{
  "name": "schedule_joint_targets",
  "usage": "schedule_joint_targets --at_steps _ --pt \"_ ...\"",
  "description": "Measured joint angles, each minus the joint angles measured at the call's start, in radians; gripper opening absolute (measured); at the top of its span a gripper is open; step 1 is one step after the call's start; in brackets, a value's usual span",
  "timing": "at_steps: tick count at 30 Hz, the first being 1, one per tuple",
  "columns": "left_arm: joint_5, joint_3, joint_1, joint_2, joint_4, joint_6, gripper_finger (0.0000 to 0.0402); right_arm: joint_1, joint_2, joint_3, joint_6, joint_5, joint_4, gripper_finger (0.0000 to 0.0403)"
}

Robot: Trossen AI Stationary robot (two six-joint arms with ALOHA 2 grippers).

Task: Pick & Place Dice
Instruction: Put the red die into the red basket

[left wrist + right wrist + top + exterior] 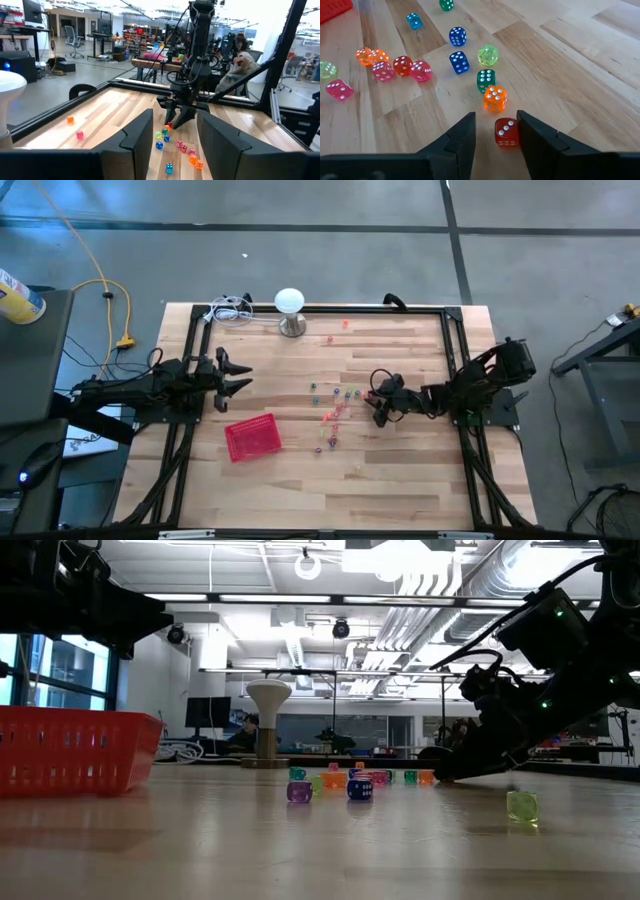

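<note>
High view: the small translucent dice (333, 408) in red, orange, pink, blue and green lie scattered on the wooden bench (400, 480) around its middle, with a few strays near the far edge. The red mesh basket (252, 437) stands left of the cluster and appears empty. The left gripper (236, 376) hangs near the left edge, fingers apart, holding nothing. The right gripper (375, 406) is low at the cluster's right side.

Low view: the dice (358, 786) all rest on the bench; none is lifted.

Left wrist view: the right gripper (176, 118) points down over the dice (165, 140).

Right wrist view: a red die (506, 132) sits on the bench between the right gripper's (496, 131) parted fingers, not yet clamped.

Judgement: no die placed yet; essentially the whole task remains.
</note>
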Motion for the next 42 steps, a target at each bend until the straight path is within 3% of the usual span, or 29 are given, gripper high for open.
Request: schedule_joint_targets --at_steps 8,17,24,29,34,39,42 --pt "0.014 0.0 0.0 0.0 -0.002 0.004 0.0149 -0.001 0.0 -0.026 0.045 -0.003 0.035 0.0101" --pt "0.014 0.0 0.0 0.0 -0.002 -0.006 0.0149 -0.001 0.0 -0.031 0.029 0.006 0.041 0.0041" --pt "0.015 0.0 0.0 0.0 -0.002 -0.027 0.0149 -0.001 0.0 -0.032 0.008 0.013 0.041 0.0047" --pt "0.015 0.0 0.0 0.0 -0.002 -0.03 0.0149 -0.001 -0.01 -0.032 -0.093 0.014 0.022 0.004" --pt "0.015 0.0 0.0 0.0 -0.001 -0.03 0.0149 -0.005 -0.099 -0.032 -0.244 0.016 -0.03 0.004" --pt "0.015 0.0 0.0 0.0 -0.001 -0.029 0.0149 -0.045 -0.23 0.041 -0.391 -0.007 -0.094 0.0039" --pt "0.015 0.0 0.0 0.0 0.002 -0.029 0.0149 -0.08 -0.265 0.124 -0.461 -0.085 -0.112 0.0038"
